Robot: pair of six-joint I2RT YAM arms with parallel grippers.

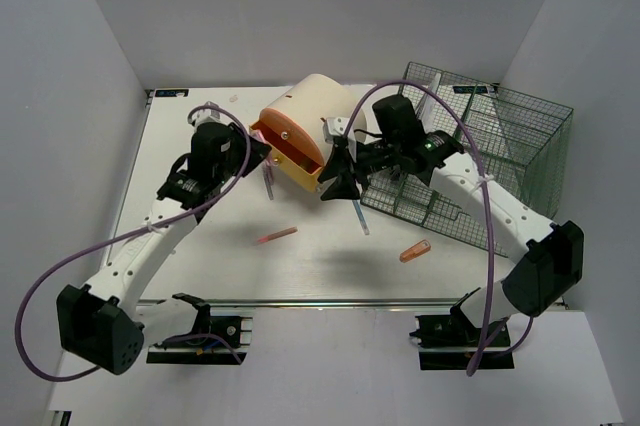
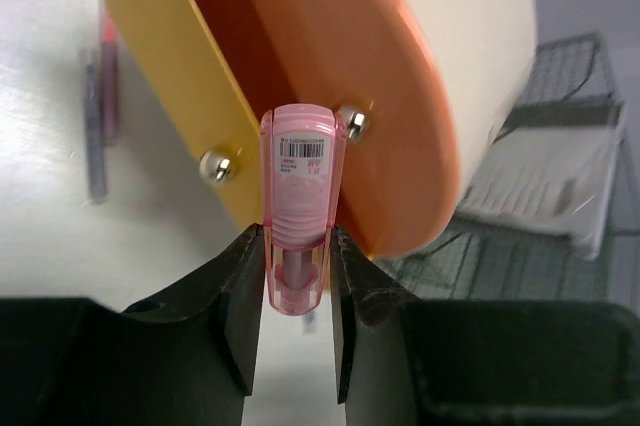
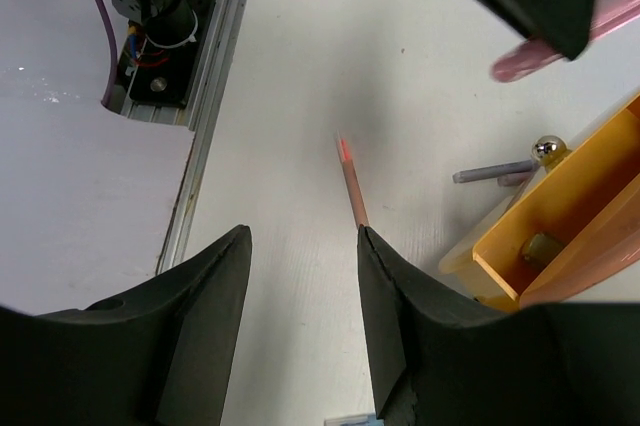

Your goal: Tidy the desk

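The white desk [image 1: 210, 276] carries a cream rounded drawer box with an orange front [image 1: 305, 131], its yellow drawer pulled open toward the arms. My left gripper [image 2: 298, 238] is shut on a pink translucent tube with a barcode label [image 2: 301, 196], held just in front of the box's open drawer [image 2: 330, 66]. My right gripper [image 1: 340, 182] hovers open over the desk beside the box; nothing is between its fingers [image 3: 215, 276]. The pink tube [image 3: 545, 48] also shows at the top right of the right wrist view.
A dark green wire basket [image 1: 490, 146] stands at the right. Loose on the desk lie a red pencil [image 1: 277, 236], an orange marker [image 1: 414, 251], a purple pen [image 1: 270, 182] and a thin pen [image 1: 361, 218]. A silver rail [image 1: 330, 302] runs along the near edge.
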